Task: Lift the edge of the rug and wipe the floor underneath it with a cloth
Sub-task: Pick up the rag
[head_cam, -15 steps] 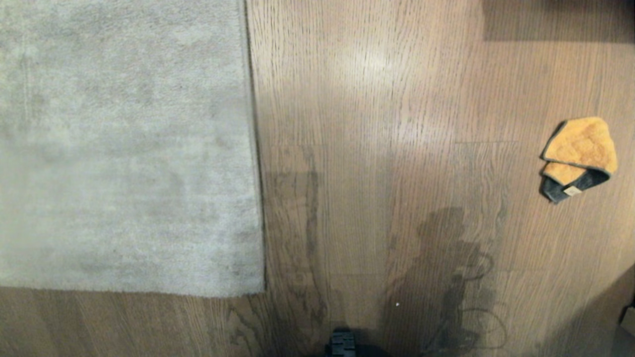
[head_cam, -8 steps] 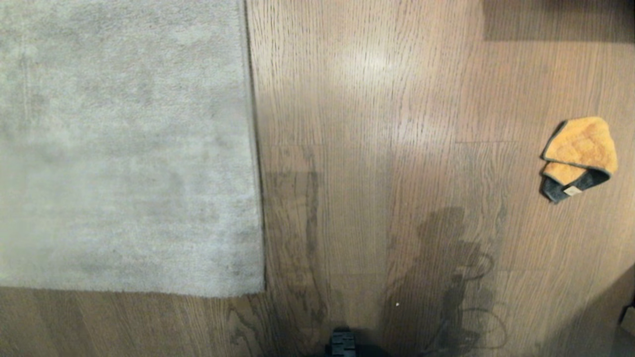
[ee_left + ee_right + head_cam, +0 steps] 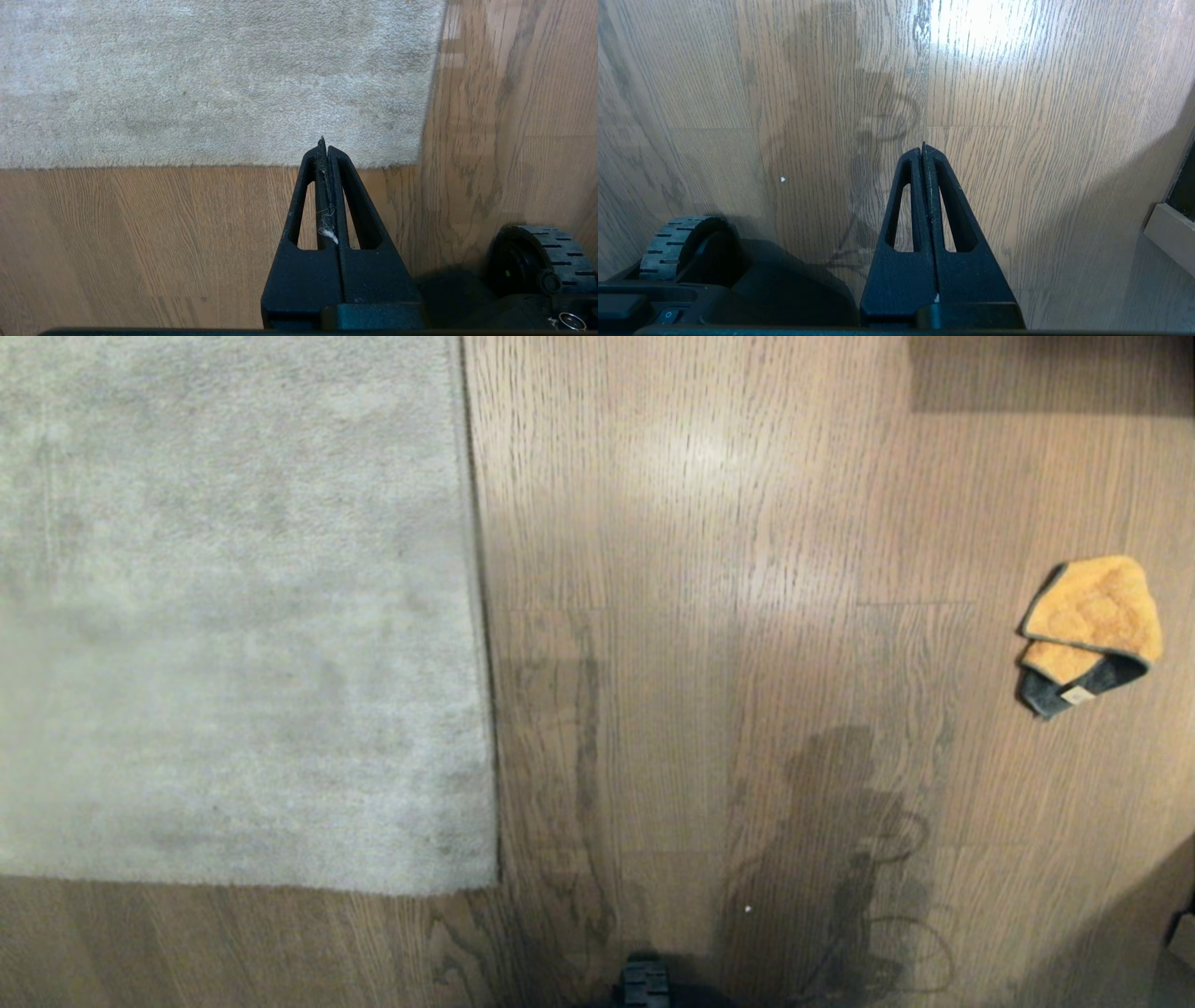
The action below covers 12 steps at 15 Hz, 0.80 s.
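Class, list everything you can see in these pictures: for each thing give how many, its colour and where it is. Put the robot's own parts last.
rug: one, light grey, flat on the floor at the robot's left; its near corner lies flat too.
floor: one, brown wood-grain planks, under everything.
cloth: one, orange with dark trim, folded on the floor at the robot's far right, apart from the rug.
white speck: one, on the bare planks near the robot.
pale frame piece: one, beige, at the edge of the right wrist view; what it belongs to cannot be told.
base wheel: one, black, ridged, on the floor close beside the grippers.
left gripper: one, black, shut and empty, above the rug's near border.
right gripper: one, black, shut and empty, over bare floor.
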{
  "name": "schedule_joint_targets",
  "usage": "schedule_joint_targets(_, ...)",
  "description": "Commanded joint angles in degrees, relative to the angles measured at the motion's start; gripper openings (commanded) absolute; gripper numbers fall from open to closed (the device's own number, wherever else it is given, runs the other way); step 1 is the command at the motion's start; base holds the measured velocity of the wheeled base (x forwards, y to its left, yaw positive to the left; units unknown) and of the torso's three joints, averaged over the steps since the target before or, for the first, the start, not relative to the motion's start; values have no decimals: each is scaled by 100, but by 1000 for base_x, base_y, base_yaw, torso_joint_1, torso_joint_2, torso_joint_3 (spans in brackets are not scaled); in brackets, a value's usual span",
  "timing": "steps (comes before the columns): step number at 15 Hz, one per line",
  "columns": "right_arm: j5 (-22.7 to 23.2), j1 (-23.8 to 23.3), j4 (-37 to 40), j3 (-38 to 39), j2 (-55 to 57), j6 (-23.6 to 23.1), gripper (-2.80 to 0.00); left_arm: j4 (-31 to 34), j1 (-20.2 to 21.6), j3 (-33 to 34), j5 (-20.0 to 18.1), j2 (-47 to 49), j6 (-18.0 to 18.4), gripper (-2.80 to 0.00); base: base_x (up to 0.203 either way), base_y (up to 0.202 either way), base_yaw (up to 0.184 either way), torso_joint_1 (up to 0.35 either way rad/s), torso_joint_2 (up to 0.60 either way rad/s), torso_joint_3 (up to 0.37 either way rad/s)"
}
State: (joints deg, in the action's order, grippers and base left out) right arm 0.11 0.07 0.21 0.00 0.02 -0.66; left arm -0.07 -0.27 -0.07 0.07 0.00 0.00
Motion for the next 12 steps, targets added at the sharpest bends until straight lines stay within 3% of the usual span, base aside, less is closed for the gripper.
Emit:
schedule_joint_targets(1, -2, 1, -2, 0, -2, -4, -280, -1, 0, 7, 1, 0, 0, -280, 0, 0, 0, 0, 0, 0)
schedule_joint_targets(12, 7, 1, -3, 0, -2, -4, -280, -1, 0, 0, 1, 0, 0, -280, 0, 0, 0, 0, 0, 0)
